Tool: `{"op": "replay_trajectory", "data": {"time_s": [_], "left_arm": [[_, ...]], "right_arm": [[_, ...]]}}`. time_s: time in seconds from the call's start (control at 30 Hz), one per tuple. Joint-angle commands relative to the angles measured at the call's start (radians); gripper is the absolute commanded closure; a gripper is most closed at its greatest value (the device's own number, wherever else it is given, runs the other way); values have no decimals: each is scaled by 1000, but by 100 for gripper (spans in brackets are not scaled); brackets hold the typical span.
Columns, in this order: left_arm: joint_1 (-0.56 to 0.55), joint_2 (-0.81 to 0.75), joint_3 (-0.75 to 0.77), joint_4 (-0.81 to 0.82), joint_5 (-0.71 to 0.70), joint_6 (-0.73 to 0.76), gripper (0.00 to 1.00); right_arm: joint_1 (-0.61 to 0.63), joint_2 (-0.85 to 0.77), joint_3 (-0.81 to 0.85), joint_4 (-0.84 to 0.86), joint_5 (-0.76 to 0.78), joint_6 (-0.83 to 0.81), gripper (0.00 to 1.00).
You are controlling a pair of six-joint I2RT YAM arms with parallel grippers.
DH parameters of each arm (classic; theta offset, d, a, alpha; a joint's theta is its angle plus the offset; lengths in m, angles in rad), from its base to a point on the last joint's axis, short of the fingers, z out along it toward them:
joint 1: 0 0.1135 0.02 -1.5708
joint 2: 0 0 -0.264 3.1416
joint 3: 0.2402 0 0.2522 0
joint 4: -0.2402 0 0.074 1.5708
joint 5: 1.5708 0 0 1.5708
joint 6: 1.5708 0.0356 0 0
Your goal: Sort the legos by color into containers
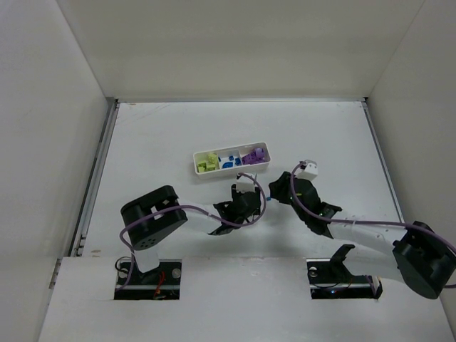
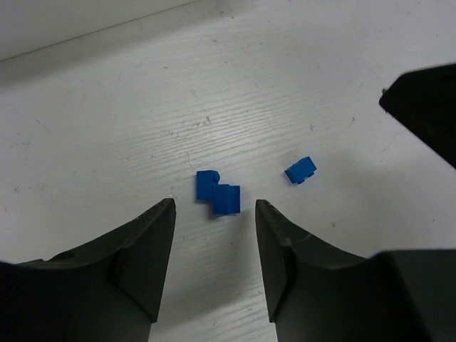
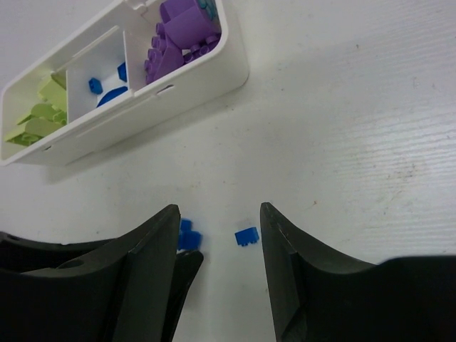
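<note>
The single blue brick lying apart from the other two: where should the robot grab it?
I'd pinch the single blue brick across its flat sides, coming straight down. It lies low on the table with bare space either side for the jaws.

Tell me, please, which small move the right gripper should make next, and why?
Probably lower the right gripper and close it on the single blue brick: its fingers stand open, the brick lies loose on the table between them, and the middle compartment of the tray already holds blue.
</note>
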Motion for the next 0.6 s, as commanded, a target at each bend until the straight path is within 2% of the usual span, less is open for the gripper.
{"op": "replay_trajectory", "data": {"time_s": [0.0,0.3,0.57], "left_arm": [[3,18,37,-47,-40,-8,56],[5,65,89,-79,-43,3,66],[12,19,87,-82,-46,6,82]], "right_arm": [[33,-39,-18,61,22,37,45],[37,-139,-74,49,43,57,45],[22,-150,-92,49,36,64,45]]}}
